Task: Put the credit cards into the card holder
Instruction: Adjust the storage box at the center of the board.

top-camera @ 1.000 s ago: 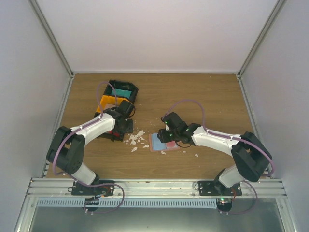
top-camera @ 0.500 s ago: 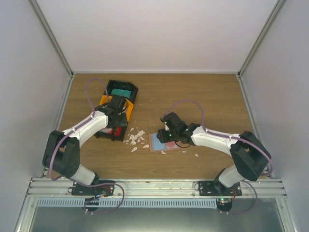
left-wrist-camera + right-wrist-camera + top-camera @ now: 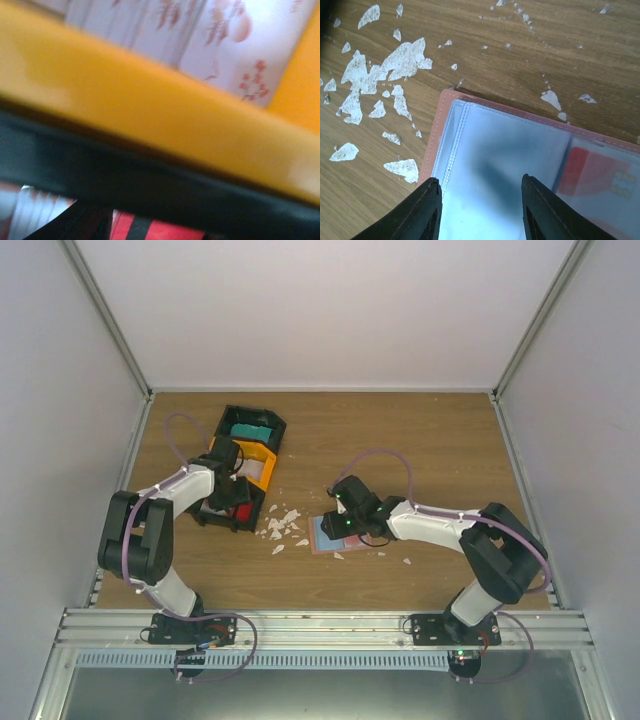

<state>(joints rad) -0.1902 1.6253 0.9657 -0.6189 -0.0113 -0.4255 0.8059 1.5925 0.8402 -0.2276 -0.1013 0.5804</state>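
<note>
**Entry: card station, one moment**

1. Holder (image 3: 490, 140): salmon-pink and lying open on the table (image 3: 420, 440), right of centre, with its clear sleeves facing up. We see it under the right arm's tip in the top view (image 3: 328, 539).
2. Red card (image 3: 585, 172): inside a sleeve on the holder's right side, seen through the plastic.
3. Right gripper (image 3: 481, 181): jaws parted to a middling width, with nothing between them. We see both fingertips over the left sleeve, but we cannot tell whether they touch it. Its place in the top view is (image 3: 338, 523).
4. Scraps (image 3: 395, 60): white flakes strewn on the wood just left of the holder, between the holder and the bins (image 3: 282, 525).
5. Orange bin (image 3: 222, 450): sits between two black bins at the table's far left. Its wall fills the left wrist view as a blur (image 3: 150, 100).
6. Pale card (image 3: 200, 35): whitish with a pink floral print, lying in the orange bin.
7. Teal card (image 3: 250, 431): in the far black bin (image 3: 268, 420).
8. Near black bin (image 3: 125, 175): its rim runs below the orange wall, and something red (image 3: 165, 232) shows beneath it. We cannot tell what the red thing is.
9. Left gripper (image 3: 236, 496): down over the near black bin. Its jaws, parted to a middling width, are hidden, so we cannot tell whether they hold anything.
</note>
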